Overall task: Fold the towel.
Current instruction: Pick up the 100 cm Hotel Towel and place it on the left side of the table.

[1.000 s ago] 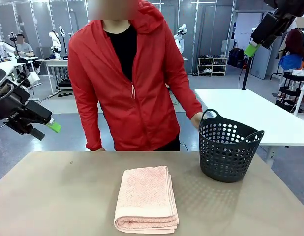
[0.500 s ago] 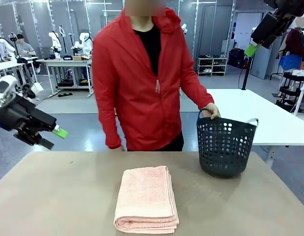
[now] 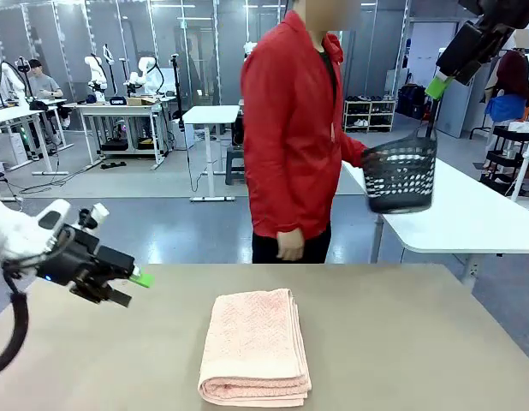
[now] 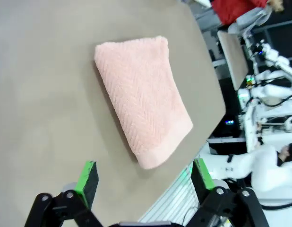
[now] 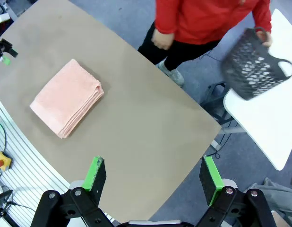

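Observation:
The salmon-pink towel (image 3: 254, 347) lies folded into a thick rectangle at the middle of the brown table (image 3: 419, 342), its layered edges showing along its right side. My left gripper (image 3: 132, 288) hovers open low over the table's left part, pointing at the towel from a short way off. Its wrist view looks down on the towel (image 4: 143, 97) past the open left gripper (image 4: 144, 176), nothing between its pads. My right gripper (image 3: 439, 83) hangs high at the upper right. From above, the right gripper (image 5: 152, 176) stands open over the table, the towel (image 5: 66, 98) far below.
A person in a red jacket (image 3: 290, 128) stands at the far edge, turned sideways, holding a dark perforated basket (image 3: 400, 175) in the air over a white side table (image 3: 470, 214). The same basket (image 5: 254, 59) shows in the right wrist view.
The person lifted the basket off the brown table and turned to carry it right, over the white table. My left arm dropped lower and moved right, nearer the towel. The right arm stayed put.

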Tool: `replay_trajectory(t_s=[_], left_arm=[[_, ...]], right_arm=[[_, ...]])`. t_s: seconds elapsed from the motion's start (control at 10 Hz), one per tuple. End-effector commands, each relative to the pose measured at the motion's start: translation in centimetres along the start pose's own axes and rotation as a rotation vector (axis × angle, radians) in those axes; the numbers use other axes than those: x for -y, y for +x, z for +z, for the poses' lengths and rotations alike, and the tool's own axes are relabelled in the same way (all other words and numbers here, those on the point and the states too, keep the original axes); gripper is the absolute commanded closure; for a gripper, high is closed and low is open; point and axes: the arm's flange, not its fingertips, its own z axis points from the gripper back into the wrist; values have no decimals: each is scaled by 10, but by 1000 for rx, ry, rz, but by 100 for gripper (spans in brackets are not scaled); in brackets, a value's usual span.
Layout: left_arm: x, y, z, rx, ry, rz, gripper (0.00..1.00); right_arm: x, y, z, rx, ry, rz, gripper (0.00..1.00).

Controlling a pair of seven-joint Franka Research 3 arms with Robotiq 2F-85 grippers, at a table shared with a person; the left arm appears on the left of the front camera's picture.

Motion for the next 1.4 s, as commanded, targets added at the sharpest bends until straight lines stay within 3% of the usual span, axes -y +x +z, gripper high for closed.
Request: replay_trajectory(t_s=[0.0,0.2,0.7,1.3], left_arm=[[-10,-6,-43,24,-32,40,0],[-18,-14,-72,-2,-30,89,0],[-22,-46,-157,43,-123,207,0],[-27,-55,-195,75,-206,246,0]], right_arm=[[1,-1,3,-7,3,14,0],[1,-1,3,-7,3,14,0],[1,-1,3,-7,3,14,0],[1,-1,3,-7,3,14,0]])
